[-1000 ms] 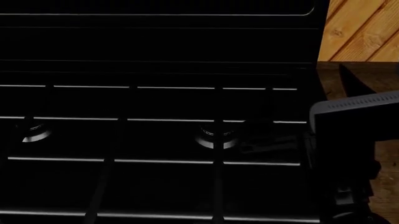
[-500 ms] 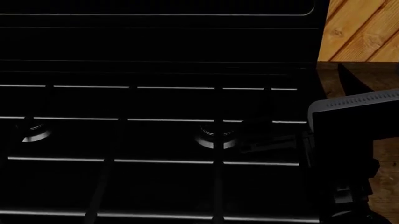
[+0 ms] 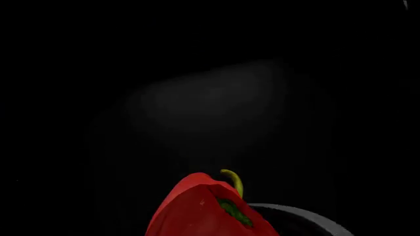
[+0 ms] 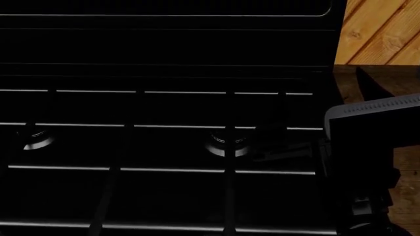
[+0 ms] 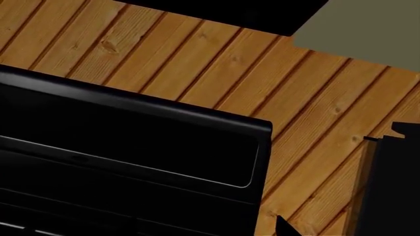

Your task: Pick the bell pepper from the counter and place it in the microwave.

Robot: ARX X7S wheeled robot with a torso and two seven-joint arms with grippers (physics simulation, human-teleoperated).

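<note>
The bell pepper is red and glossy with a green stem. It fills the near edge of the left wrist view, right at my left gripper's jaws, inside a dark space. The left gripper's own fingers are lost in the dark, and the pepper looks held. A grey curved rim shows just behind the pepper. My right arm hangs at the right edge of the head view, over the seam between stove and counter. One dark fingertip of the right gripper shows off to one side, with nothing held. The microwave cannot be made out.
The black stove top with its grates and two burners fills most of the head view. A wooden plank wall rises behind the counter. The right wrist view shows the stove's back panel against that wall.
The right arm's grey-edged link has shifted very slightly left. Nothing else has visibly moved.
</note>
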